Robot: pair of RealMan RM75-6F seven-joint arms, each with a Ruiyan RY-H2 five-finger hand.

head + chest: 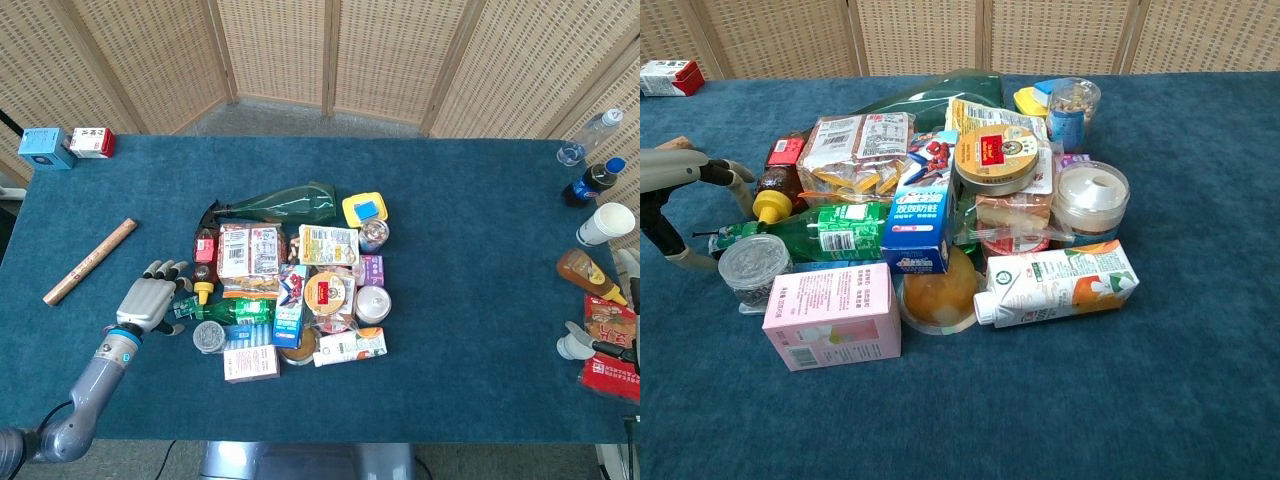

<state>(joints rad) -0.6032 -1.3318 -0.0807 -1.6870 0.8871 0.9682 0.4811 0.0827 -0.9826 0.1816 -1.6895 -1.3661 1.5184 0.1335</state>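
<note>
My left hand (150,298) hovers low over the blue cloth at the left edge of a pile of groceries, fingers apart and holding nothing. In the chest view the left hand (675,185) arches beside the cap end of a green plastic bottle (830,232), a clear lidded cup (752,265) and a yellow-capped sauce bottle (775,190). The fingertips are close to the sauce bottle; contact is unclear. My right hand (615,345) is mostly cut off at the right edge, thumb spread, above red snack packets (610,375).
The pile also holds a green glass bottle (280,205), a blue toothpaste box (290,310), a round tin (328,292), a juice carton (350,347) and a pink box (251,362). A wooden stick (90,260) lies left. Bottles and a paper cup (607,223) stand far right.
</note>
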